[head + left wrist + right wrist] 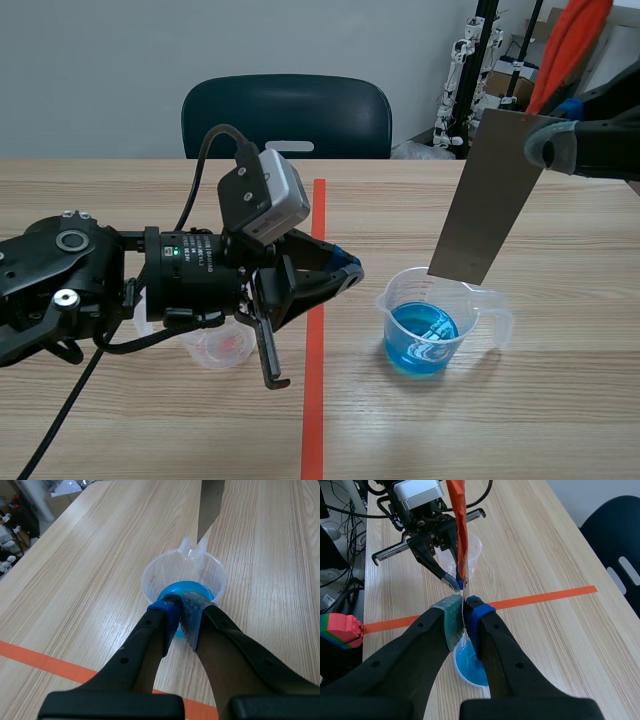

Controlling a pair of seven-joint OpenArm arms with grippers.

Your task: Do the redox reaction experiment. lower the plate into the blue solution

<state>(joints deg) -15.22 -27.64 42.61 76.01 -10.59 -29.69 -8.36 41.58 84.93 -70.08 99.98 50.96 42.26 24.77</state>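
Observation:
A grey metal plate (489, 195) hangs tilted, its lower edge just above the rim of a clear beaker (432, 322) that holds blue solution (421, 338). My right gripper (546, 142) is shut on the plate's upper corner. In the right wrist view the plate (463, 592) shows edge-on between the fingers of the right gripper (464, 611), over the blue solution (468, 666). My left gripper (347, 268) is shut on nothing, left of the beaker. In the left wrist view the beaker (184, 576) lies just ahead of the left gripper (180, 611), with the plate (211, 505) above it.
A small clear cup (216, 346) with reddish residue stands under the left arm. An orange-red tape line (315, 380) runs down the table's middle. A dark chair (287, 115) stands behind the table. Toy bricks (340, 630) lie off the table's edge.

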